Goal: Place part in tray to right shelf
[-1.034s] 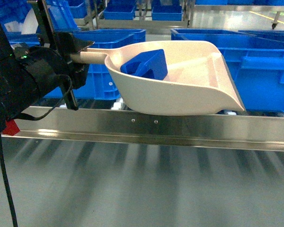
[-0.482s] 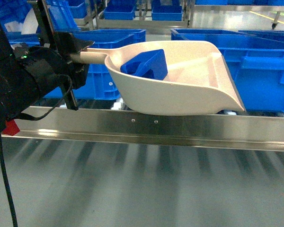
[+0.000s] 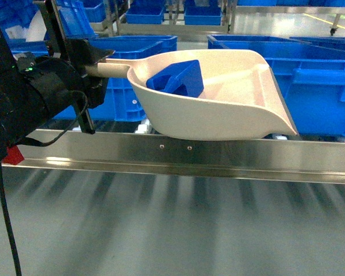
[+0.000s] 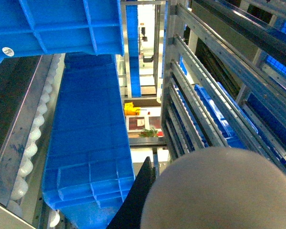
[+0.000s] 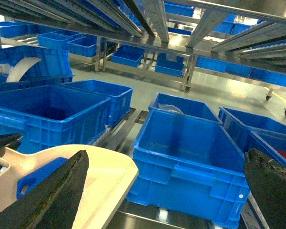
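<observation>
Over the steel front rail of the right shelf [image 3: 218, 156], the left hand [image 3: 95, 68] is clamped on the handle of the tray [image 3: 230, 112], with the part [image 3: 175, 77] lying loose inside the scoop. If the tray tips toward its wide lip, the part could slide out; a snag on the blue crates [image 3: 310, 80] could jolt it. The right hand [image 5: 167, 191] hangs spread apart, empty. No writing is legible anywhere.

Part [image 3: 175, 79] half hidden inside tray [image 3: 218, 115]
</observation>
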Motion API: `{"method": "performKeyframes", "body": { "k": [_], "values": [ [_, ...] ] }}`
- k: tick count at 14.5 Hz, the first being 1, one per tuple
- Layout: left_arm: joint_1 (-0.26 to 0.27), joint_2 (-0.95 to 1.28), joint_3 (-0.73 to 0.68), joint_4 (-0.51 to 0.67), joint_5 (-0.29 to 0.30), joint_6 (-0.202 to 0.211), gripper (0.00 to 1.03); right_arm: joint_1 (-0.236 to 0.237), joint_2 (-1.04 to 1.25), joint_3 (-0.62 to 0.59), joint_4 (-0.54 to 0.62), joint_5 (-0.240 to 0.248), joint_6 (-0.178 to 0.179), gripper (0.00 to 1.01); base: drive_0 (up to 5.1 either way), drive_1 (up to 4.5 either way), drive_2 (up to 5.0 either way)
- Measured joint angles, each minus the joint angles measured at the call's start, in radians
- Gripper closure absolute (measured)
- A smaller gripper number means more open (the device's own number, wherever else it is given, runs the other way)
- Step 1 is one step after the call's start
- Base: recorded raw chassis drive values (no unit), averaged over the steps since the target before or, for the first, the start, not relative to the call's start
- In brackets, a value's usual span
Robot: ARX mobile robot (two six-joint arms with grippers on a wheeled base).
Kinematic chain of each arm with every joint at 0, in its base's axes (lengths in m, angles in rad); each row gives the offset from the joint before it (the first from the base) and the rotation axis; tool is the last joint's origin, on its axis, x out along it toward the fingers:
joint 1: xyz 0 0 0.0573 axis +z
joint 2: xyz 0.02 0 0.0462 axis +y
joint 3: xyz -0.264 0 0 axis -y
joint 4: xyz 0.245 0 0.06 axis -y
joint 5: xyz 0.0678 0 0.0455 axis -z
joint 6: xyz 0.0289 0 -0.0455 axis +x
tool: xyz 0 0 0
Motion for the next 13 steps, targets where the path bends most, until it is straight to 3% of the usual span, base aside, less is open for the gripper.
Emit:
{"method": "performKeyframes", "body": {
  "k": [13],
  "values": [
    [0.0, 0.0, 0.0, 0.0, 0.0, 0.0, 0.91, 0.0, 0.0, 0.0, 0.0, 0.0, 0.0, 0.03, 0.0, 0.0, 0.0]
  ]
}}
